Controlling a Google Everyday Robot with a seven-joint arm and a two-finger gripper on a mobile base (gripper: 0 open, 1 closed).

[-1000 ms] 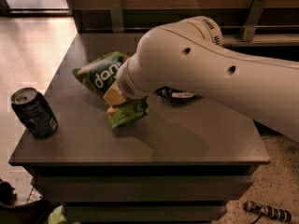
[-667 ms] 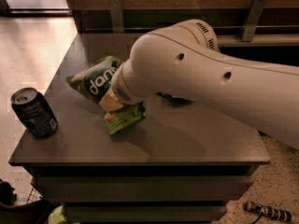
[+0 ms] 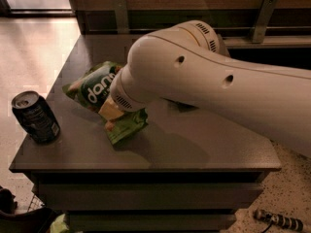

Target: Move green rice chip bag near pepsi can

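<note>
While the arm hides most of it, the gripper (image 3: pixel 111 111) sits at the chip bag (image 3: pixel 95 89), which lies right of the can (image 3: pixel 35 117) on the worktop (image 3: pixel 194 149), not touching it; grip state can't be told.

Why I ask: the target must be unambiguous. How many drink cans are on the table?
1: the pepsi can stands near the table's front left corner. The gripper is down at the green rice chip bag; the arm may hide others.
</note>
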